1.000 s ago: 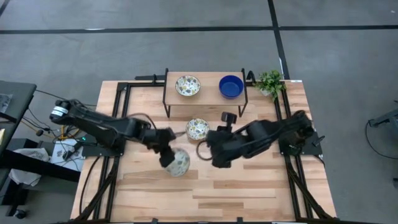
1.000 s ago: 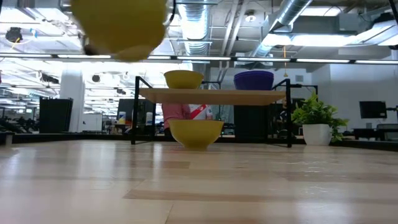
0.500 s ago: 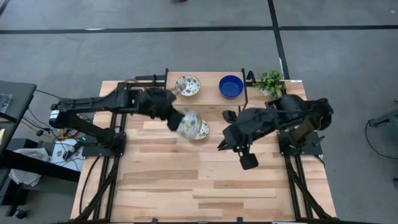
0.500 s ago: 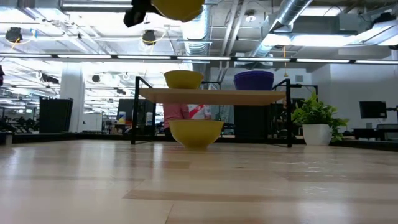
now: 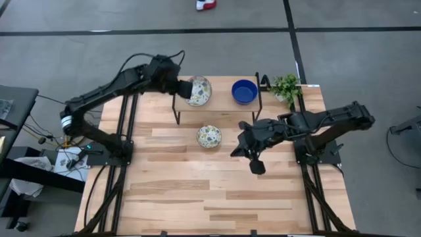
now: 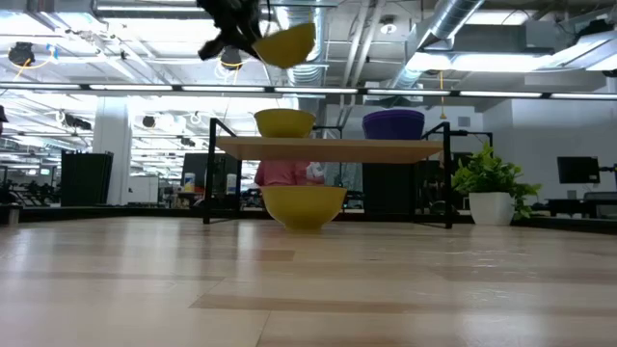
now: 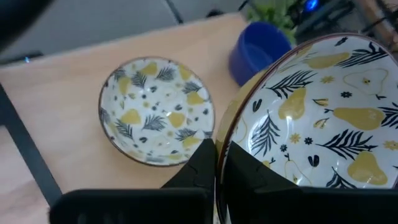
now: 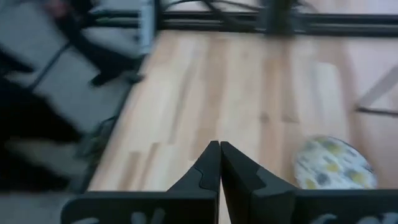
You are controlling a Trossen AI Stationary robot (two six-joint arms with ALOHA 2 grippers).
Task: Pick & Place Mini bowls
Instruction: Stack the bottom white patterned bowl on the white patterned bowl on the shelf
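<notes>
My left gripper [image 5: 184, 87] is shut on a cream bowl with yellow pears and dark leaves [image 7: 317, 118], held tilted above the far shelf [image 5: 223, 104]. Its outside shows yellow in the low view [image 6: 286, 43]. On the shelf rest a second patterned bowl [image 7: 155, 112] and a blue bowl [image 5: 244, 91]. A third patterned bowl [image 5: 209, 136] sits on the table in front of the shelf. My right gripper [image 5: 234, 152] hangs shut and empty to that bowl's right. My left gripper pinches the patterned bowl's rim [image 7: 231, 134], one finger [image 7: 255, 177] inside the bowl and one outside. The fingers slant down from the table's left side. The bowl is lifted clear, tilted, above the shelf and partly over the bowl resting there.
A small potted plant [image 5: 285, 86] stands at the shelf's right end. The shelf has black metal legs [image 6: 217, 173]. Black rails [image 5: 125, 131] run along both table sides. Bare wood lies across the table's near half [image 5: 217, 197].
My left gripper has carried the patterned bowl from low over the table's middle up and toward the far edge, and it now hangs above the shelf's left part. My right gripper has drawn back toward the table's right edge from the table bowl and has shut.
</notes>
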